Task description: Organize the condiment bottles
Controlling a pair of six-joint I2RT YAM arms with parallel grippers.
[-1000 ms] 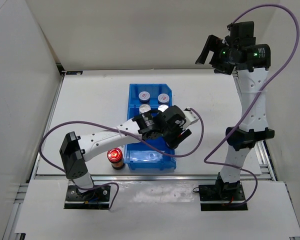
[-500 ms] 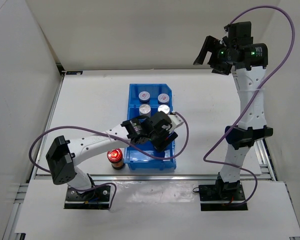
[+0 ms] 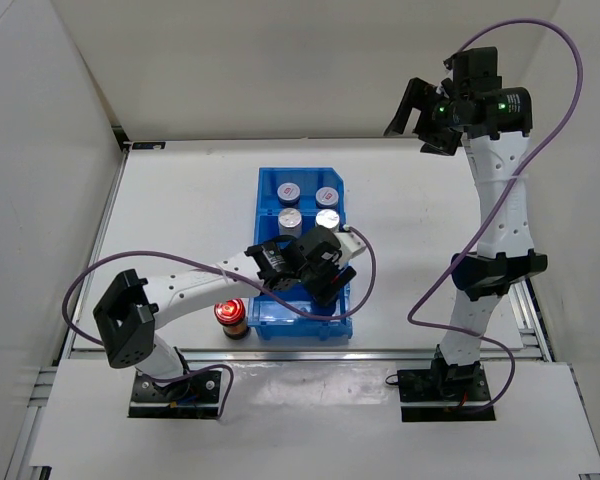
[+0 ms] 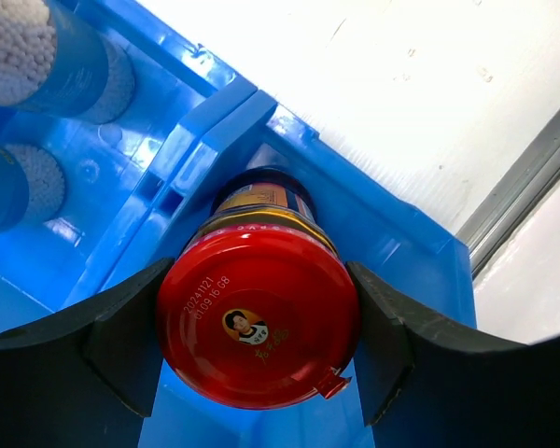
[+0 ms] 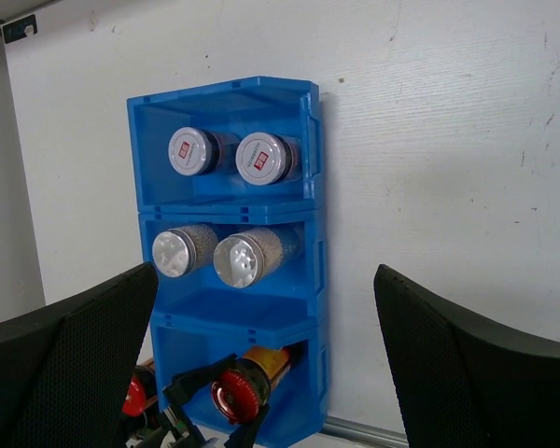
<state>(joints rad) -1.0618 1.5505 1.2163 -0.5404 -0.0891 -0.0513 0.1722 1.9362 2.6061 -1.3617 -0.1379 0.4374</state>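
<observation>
Clock: read over the top view, with 12 at the far wall and 6 at the arm bases.
Table (image 3: 180, 220): white, with walls at 9, 12 and 3 o'clock.
Blue bin (image 3: 263, 200): it stands near the middle of the table, its long side running 12 to 6, split into three compartments in a row.
12 o'clock compartment: two marked silver-capped jars (image 3: 288, 189) (image 3: 327, 194) stand upright side by side, each cap carrying a small red mark.
Middle compartment: two plain silver-capped jars (image 3: 291, 218) (image 3: 327, 216) sit side by side, and pale grainy contents show through their sides in the wrist views.
6 o'clock compartment: the held red-capped jar (image 4: 259, 327) sits near a corner of it. The cap shows printed digits and a small portrait, with a yellow band just under the cap. I cannot tell whether its base rests on the bin floor.
Loose red-capped jar (image 3: 230, 314): it is upright on the table, outside the bin, just beside the 9 o'clock wall near the 6 o'clock end. I cannot tell whether it touches the wall.
Left hand (image 3: 325, 275): it reaches in from 8 o'clock and sits over the 6 o'clock compartment. Its dark fingers (image 4: 121, 341) press the red cap from both sides, so it is gripping that jar.
Right hand (image 3: 420, 118): it is raised high at about 2 o'clock, well apart from the bin and looking down on it. Its fingers are spread wide with nothing between them.
</observation>
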